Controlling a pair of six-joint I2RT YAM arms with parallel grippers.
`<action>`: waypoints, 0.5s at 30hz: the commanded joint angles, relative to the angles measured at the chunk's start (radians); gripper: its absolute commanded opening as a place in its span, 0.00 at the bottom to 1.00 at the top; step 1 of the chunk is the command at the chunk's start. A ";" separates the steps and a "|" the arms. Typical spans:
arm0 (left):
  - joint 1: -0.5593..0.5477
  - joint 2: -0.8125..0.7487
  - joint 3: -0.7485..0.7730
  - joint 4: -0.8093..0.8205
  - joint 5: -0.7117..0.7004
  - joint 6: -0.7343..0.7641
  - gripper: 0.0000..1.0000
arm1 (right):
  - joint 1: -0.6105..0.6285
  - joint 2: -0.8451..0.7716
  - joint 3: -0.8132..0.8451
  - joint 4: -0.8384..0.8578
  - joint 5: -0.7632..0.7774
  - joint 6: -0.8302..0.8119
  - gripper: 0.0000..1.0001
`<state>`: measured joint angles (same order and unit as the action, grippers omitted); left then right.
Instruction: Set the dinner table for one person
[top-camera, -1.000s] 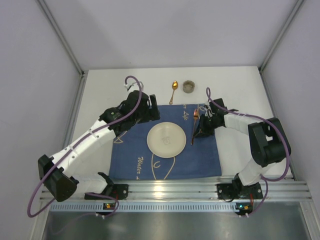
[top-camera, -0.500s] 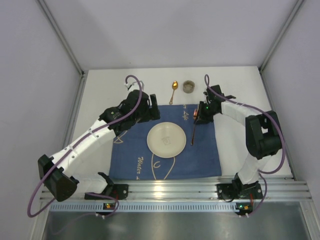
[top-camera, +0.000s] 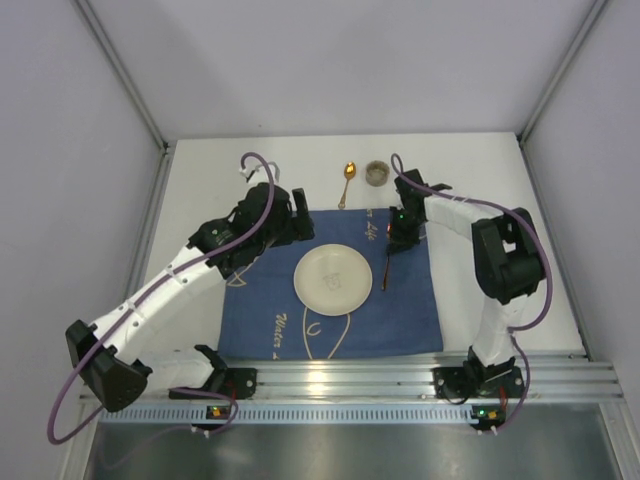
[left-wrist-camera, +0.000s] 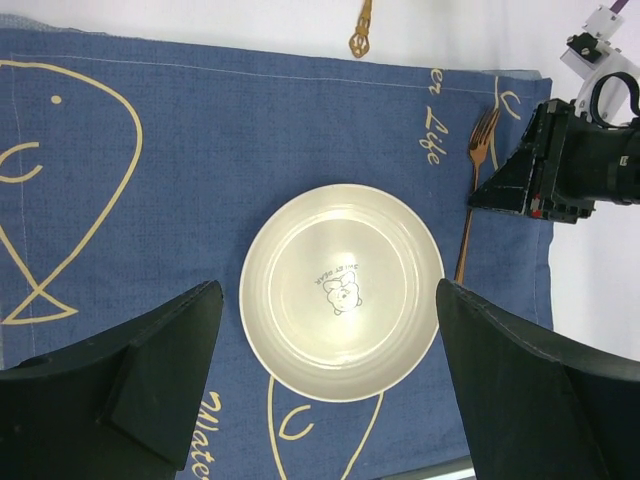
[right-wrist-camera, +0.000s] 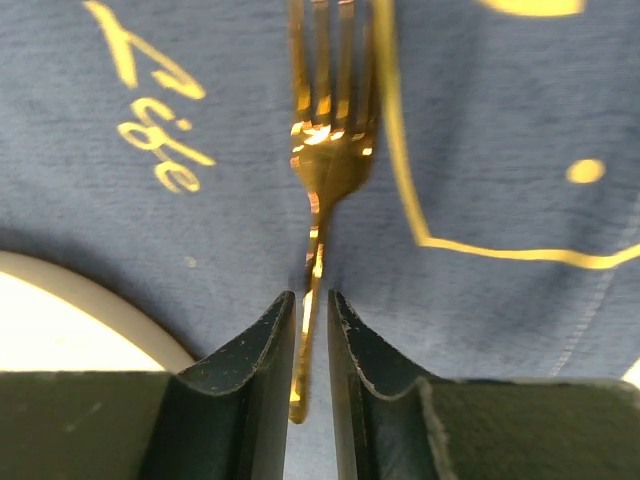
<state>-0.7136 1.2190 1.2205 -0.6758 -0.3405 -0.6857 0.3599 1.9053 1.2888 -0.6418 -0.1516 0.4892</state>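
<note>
Black, the right tool (right-wrist-camera: 310, 300) is clenched almost closed, with only a thin slit left between its two fingers (right-wrist-camera: 250, 380). Its wrist view looks down that slit onto a gold fork (right-wrist-camera: 330, 150), whose handle runs along the gap and whose tines point away. From this view alone I cannot tell whether the fingers touch the handle. The left wrist view settles it: the fork lies flat on the navy cloth (left-wrist-camera: 150, 200), and the right tool hangs at its handle, holding nothing.

The left tool (left-wrist-camera: 328, 290) is spread wide and released, also holding nothing. It hovers over a cream plate (left-wrist-camera: 300, 250) that has a small bear print at its centre.

Only the top view shows the whole setting. The plate sits near the middle of the cloth. The fork lies just to its right, close to the rim but apart from it. The cloth is spread on the white counter (top-camera: 480, 170), near the arm bases. Beyond the cloth's far edge, on bare counter, lie a gold spoon (top-camera: 347, 180) and a small round cup (top-camera: 377, 173). The two are near each other. The right wrist view shows neither of them, and the left wrist view catches only the tip of the spoon's handle.
</note>
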 joint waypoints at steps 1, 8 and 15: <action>0.006 -0.039 -0.019 0.005 -0.028 -0.005 0.93 | 0.024 -0.014 0.047 -0.024 0.032 0.000 0.20; 0.006 -0.067 -0.044 0.005 -0.034 0.003 0.93 | 0.028 -0.029 0.049 -0.047 0.075 0.012 0.22; 0.011 -0.075 -0.036 -0.004 -0.032 0.032 0.93 | 0.051 0.035 0.064 -0.055 0.121 0.029 0.21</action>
<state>-0.7074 1.1797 1.1809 -0.6830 -0.3576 -0.6769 0.3889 1.9148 1.3121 -0.6968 -0.0673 0.5014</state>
